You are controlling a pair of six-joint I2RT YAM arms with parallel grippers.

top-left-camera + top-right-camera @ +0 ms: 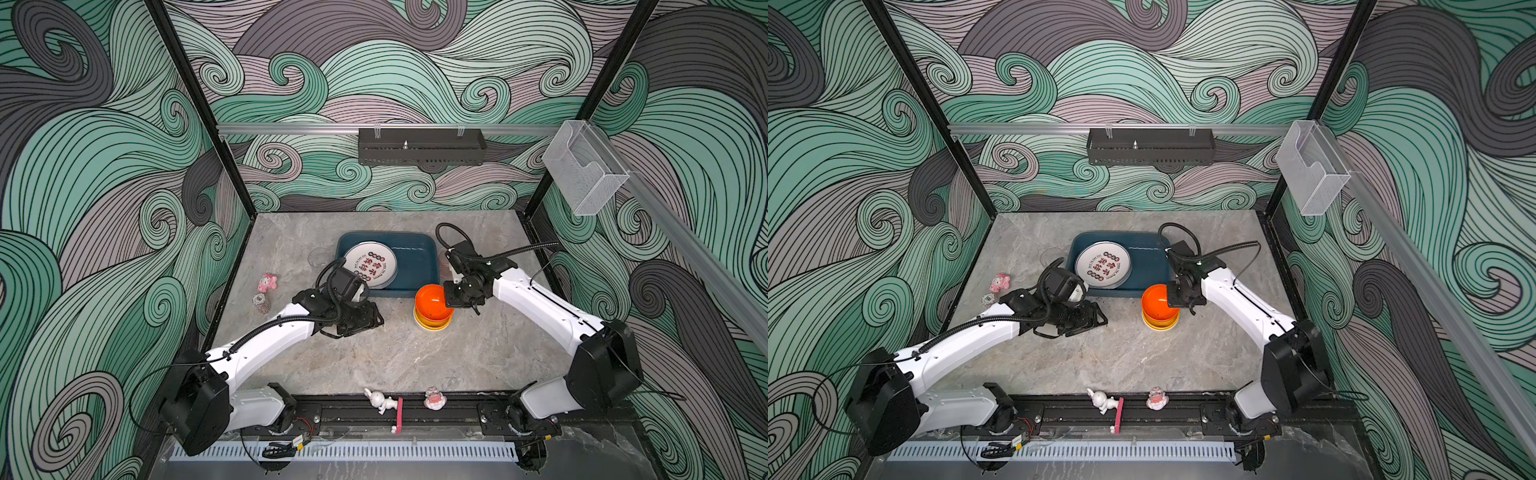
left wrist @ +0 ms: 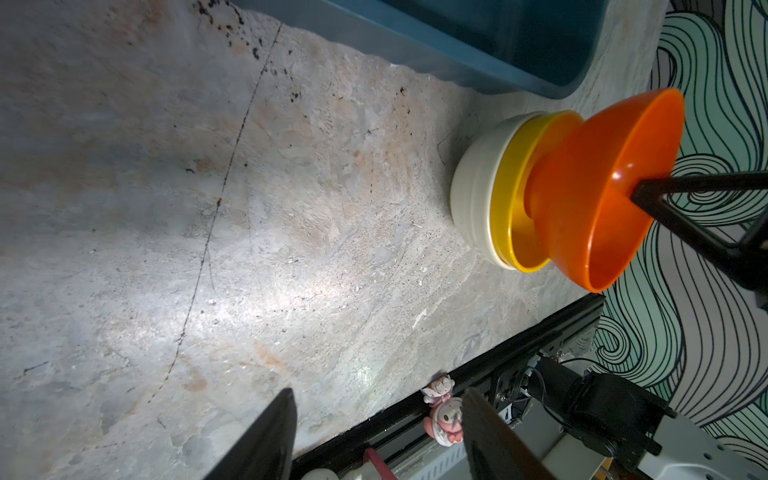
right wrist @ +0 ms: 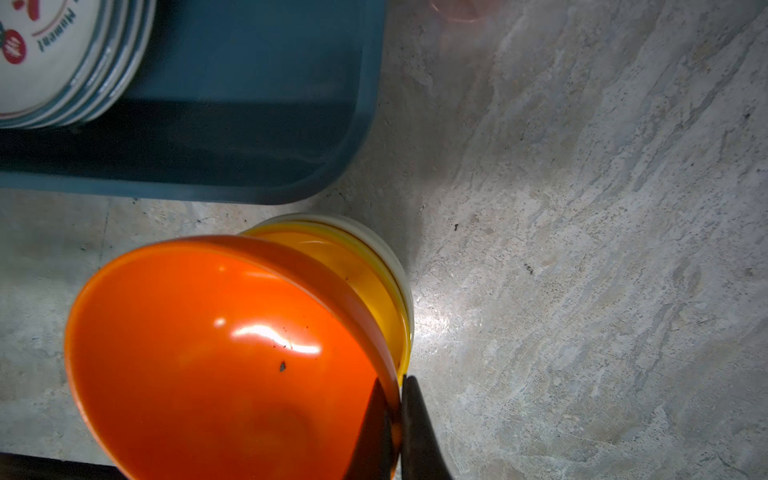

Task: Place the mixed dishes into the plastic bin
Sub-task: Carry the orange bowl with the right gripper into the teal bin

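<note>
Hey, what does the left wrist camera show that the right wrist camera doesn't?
Only the left wrist view: the left gripper, open and empty, and a pink figurine. Only the right wrist view: stacked plates in the plastic bin and a cropped pinkish glass. Both: the right gripper pinching the orange bowl by its rim, tilted over the yellow bowl nested in the cream bowl, beside the bin.

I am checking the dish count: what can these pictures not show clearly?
- Pinkish glass: cut by the right wrist view's edge, mostly behind the right arm in both top views.
- Plates: stack cropped in the right wrist view; count unclear.
- Cream bowl: mostly hidden under the yellow bowl in top views.
</note>
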